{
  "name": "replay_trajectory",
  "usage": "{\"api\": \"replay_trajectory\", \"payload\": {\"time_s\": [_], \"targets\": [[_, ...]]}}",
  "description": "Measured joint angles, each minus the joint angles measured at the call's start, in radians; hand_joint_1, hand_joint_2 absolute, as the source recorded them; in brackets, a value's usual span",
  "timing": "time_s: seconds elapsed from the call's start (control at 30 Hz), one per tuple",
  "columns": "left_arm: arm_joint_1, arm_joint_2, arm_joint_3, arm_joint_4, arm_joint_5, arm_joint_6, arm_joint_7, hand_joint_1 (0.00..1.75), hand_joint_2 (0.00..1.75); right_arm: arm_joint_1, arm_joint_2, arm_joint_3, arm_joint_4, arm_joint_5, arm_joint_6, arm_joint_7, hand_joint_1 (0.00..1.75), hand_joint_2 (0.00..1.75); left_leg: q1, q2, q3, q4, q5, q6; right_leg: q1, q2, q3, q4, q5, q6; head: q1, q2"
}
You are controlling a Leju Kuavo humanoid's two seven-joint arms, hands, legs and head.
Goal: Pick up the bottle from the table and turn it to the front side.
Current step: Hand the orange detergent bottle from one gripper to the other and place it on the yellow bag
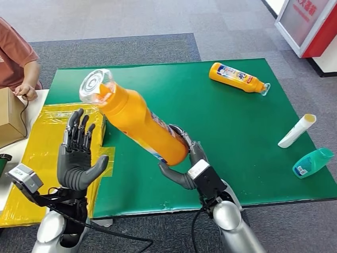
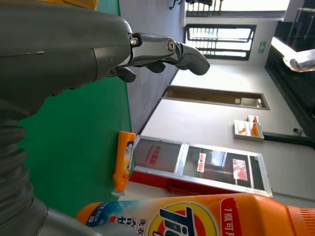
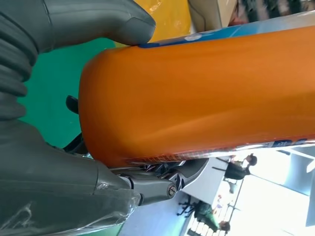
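Observation:
A large orange bottle [image 1: 135,118] with a clear cap [image 1: 92,84] hangs tilted above the green mat [image 1: 222,132], cap end up and toward the left. My right hand [image 1: 187,161] grips its base end, thumb below and fingers behind. In the right wrist view the orange bottle [image 3: 200,93] lies between the thumb and fingers. My left hand [image 1: 77,153] is raised beside the bottle with fingers pointing up and spread, holding nothing. The left wrist view shows the bottle's printed label [image 2: 185,219] close by and the left hand's fingers [image 2: 185,54] apart.
A second orange bottle [image 1: 237,77] lies at the mat's far right. A white tube [image 1: 297,130] and a teal bottle [image 1: 313,162] lie at the right edge. Yellow sheeting [image 1: 36,174] covers the left. A person [image 1: 18,60] sits at far left by a cardboard box [image 1: 11,117].

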Motion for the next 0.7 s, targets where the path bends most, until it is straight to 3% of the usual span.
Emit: {"api": "replay_trajectory", "payload": {"time_s": [0.23, 0.7], "targets": [[-0.057, 0.010, -0.014, 0.042, 0.062, -0.050, 0.017, 0.00, 1.75, -0.018, 0.007, 0.055, 0.015, 0.054, -0.047, -0.015, 1.75, 1.75, 0.000, 0.000, 0.000, 0.000, 0.000, 0.000, 0.000, 0.000, 0.000, 0.000, 0.000, 0.000, 0.000, 0.000], [-0.176, 0.032, -0.134, 0.117, 0.290, -0.268, 0.111, 0.00, 1.75, -0.103, 0.041, 0.126, 0.183, 0.264, -0.221, -0.026, 1.75, 1.75, 0.000, 0.000, 0.000, 0.000, 0.000, 0.000, 0.000, 0.000, 0.000, 0.000, 0.000, 0.000, 0.000, 0.000]]}}
